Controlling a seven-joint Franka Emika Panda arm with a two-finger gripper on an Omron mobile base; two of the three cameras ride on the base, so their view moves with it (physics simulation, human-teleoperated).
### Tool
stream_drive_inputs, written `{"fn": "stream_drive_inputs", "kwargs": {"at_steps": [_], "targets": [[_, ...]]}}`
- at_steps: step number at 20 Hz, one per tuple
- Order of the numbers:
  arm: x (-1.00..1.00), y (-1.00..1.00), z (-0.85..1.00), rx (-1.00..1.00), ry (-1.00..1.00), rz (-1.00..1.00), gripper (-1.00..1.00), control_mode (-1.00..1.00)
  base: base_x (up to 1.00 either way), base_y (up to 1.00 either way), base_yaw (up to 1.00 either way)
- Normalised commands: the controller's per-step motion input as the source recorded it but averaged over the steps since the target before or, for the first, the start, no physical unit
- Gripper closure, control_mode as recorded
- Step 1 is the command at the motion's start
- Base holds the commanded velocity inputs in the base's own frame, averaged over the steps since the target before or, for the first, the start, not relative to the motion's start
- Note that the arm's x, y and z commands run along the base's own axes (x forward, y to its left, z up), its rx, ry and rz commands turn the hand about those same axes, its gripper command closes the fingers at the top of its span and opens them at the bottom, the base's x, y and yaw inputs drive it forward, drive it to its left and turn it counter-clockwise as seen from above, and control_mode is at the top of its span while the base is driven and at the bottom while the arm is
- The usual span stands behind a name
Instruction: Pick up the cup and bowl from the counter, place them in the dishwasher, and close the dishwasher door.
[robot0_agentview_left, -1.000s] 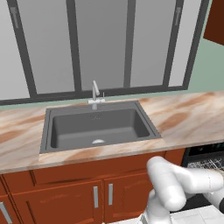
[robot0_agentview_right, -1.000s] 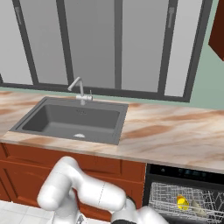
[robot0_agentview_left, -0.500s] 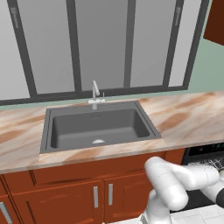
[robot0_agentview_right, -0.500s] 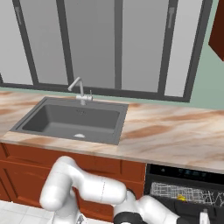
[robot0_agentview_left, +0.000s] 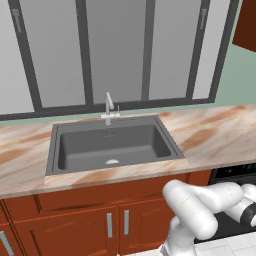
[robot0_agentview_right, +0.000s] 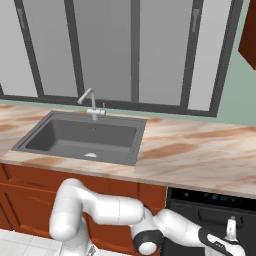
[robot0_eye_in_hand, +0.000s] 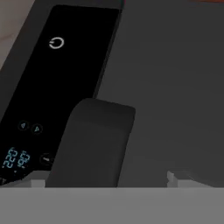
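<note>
The dishwasher (robot0_agentview_right: 186, 212) sits black under the right end of the counter (robot0_agentview_right: 200, 155), at the right edge of the left base view (robot0_agentview_left: 234, 173). Its door (robot0_agentview_right: 218, 221) stands up over the opening, and its lit control strip (robot0_agentview_right: 214, 198) runs along the top. My gripper (robot0_agentview_right: 233, 235) is low against the door front, open, with nothing between its fingers. In the hand view the gripper (robot0_eye_in_hand: 105, 178) faces the dark grey door (robot0_eye_in_hand: 175, 87) and the control strip (robot0_eye_in_hand: 57, 87) up close. The cup and the bowl are hidden.
A dark grey sink (robot0_agentview_left: 112, 145) with a silver faucet (robot0_agentview_left: 109, 107) is set in the counter left of the dishwasher. Reddish-brown cabinets (robot0_agentview_left: 75, 222) with silver handles run below. My arm stretches low across the cabinet fronts.
The dishwasher's wire rack with a yellow thing in it showed earlier; now the black door covers it. My arm has swung further right along the door.
</note>
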Motion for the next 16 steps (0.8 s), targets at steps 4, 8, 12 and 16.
{"fn": "stream_drive_inputs", "kwargs": {"at_steps": [4,8,12,16], "targets": [[0.48,-0.31,-1.00,0.00,-0.23,0.22,-1.00,-1.00,0.00,0.00,0.00],[0.51,-0.35,-1.00,0.00,-0.22,0.23,-1.00,-1.00,0.00,0.00,0.00],[0.66,-0.36,-1.00,0.00,-0.17,0.24,-1.00,-1.00,0.00,0.00,0.00],[0.86,-0.23,-0.92,-0.03,-0.02,0.19,-1.00,-1.00,0.00,0.00,0.00]]}}
